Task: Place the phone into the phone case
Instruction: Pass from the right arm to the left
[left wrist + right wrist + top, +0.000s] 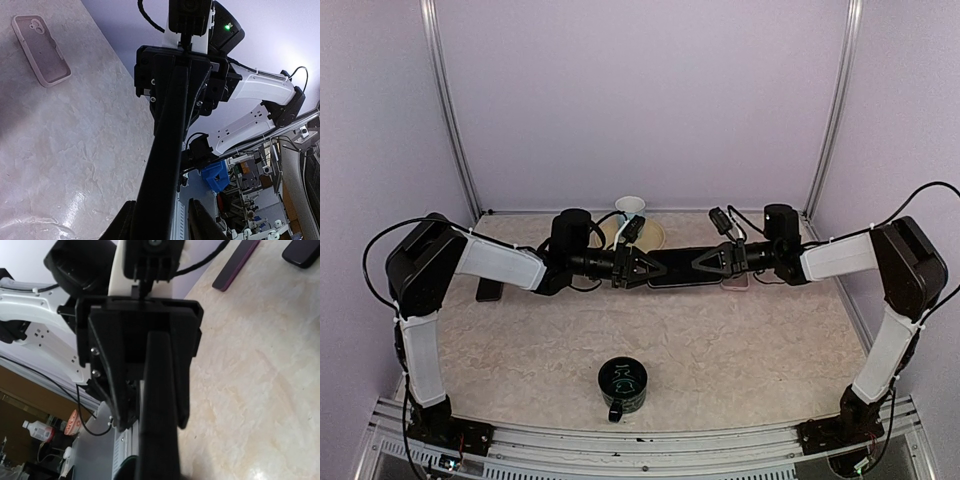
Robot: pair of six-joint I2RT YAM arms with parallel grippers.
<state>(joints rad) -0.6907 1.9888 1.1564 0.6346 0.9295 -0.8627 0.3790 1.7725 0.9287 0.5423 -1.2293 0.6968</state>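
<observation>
The black phone hangs level between my two grippers above the back middle of the table. My right gripper is shut on its right end; the left wrist view shows this grip. My left gripper stands around the left end. In the left wrist view the phone lies against one finger, with a gap to the other finger. The right wrist view shows the phone edge-on and my own fingers are hidden. The empty pink phone case lies flat on the table under the right gripper.
A black mug stands near the front middle. A white funnel-like cup and a beige plate are at the back. A dark flat slab lies at the left, also seen in the right wrist view.
</observation>
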